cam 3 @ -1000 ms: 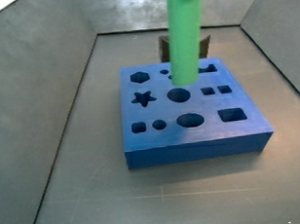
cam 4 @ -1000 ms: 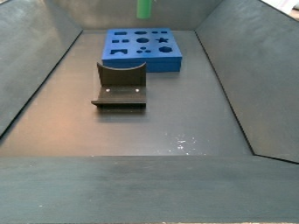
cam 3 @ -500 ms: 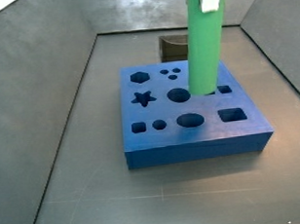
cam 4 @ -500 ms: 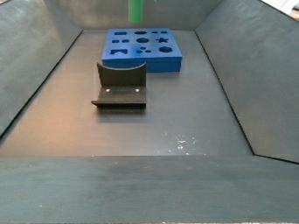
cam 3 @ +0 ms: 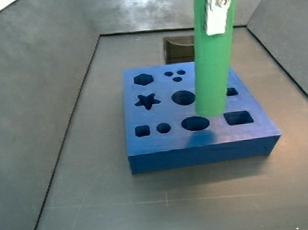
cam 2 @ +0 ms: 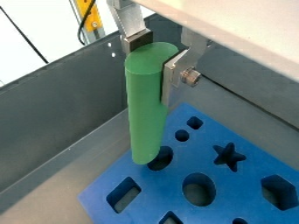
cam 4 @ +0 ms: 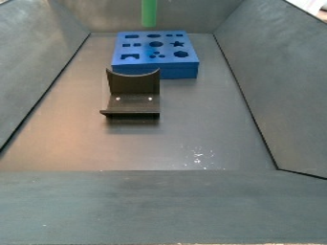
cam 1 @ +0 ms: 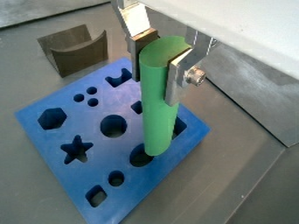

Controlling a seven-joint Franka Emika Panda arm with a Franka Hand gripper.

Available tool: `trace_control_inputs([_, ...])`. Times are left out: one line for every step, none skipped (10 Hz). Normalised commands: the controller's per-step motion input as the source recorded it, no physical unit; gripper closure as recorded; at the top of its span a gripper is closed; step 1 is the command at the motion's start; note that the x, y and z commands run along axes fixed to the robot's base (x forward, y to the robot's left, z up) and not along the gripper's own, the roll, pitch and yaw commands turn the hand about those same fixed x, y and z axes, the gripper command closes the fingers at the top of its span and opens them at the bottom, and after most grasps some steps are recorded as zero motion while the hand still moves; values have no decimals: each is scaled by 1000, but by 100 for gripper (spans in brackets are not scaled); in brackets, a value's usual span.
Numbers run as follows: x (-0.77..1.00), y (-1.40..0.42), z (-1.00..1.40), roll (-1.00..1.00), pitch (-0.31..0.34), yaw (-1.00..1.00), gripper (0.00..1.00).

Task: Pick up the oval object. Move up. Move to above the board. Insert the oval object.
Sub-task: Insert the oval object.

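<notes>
Gripping the oval object point(cam 1: 158, 96) near its upper end, the gripper point(cam 1: 160, 54) hangs above the board point(cam 1: 70, 122) with the rod upright. Jaws are clamped on it: both wrist views show a silver finger plate point(cam 2: 177, 68) flat against one side of the green rod point(cam 2: 146, 105) and the opposite finger point(cam 1: 138, 21) behind it.

Rod's lower end sits above and a little to one side of a hole near one edge of the blue block point(cam 2: 251, 162). In both wrist views the tip overlaps that hole's outline, but it hasn't entered and is still above the top face. In a side view the rod point(cam 3: 212, 62) stands vertical over the board point(cam 3: 199, 141), its bottom end among the row of cut-outs toward the right side, with the gripper's finger point(cam 3: 216, 7) visible at the top of the rod. In a side view from the opposite end only a short green stub point(cam 4: 149, 12) shows at the frame's top, above the far side of the board point(cam 4: 160, 55).

Board top shows star, hexagon, round, oval and square cut-outs, all open apart from the one hidden by the rod.

Fixture point(cam 4: 132, 93), dark L-bracket on its base plate, sits on the floor just beside the board on the near side in that view; also seen past the board's corner in a wrist view point(cam 1: 73, 48).
</notes>
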Motion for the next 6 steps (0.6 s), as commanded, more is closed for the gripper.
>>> trace_control_inputs([-183, 103, -234, 0, 0, 0, 100])
trace_control_inputs([-234, 86, -280, 11, 0, 0, 100])
trace_control_inputs([0, 0, -20, 0, 0, 0, 100])
trace_control_inputs([0, 0, -126, 0, 0, 0, 100])
trace_control_inputs([0, 0, -151, 0, 0, 0, 100])
trace_control_inputs([0, 0, -197, 0, 0, 0, 100])
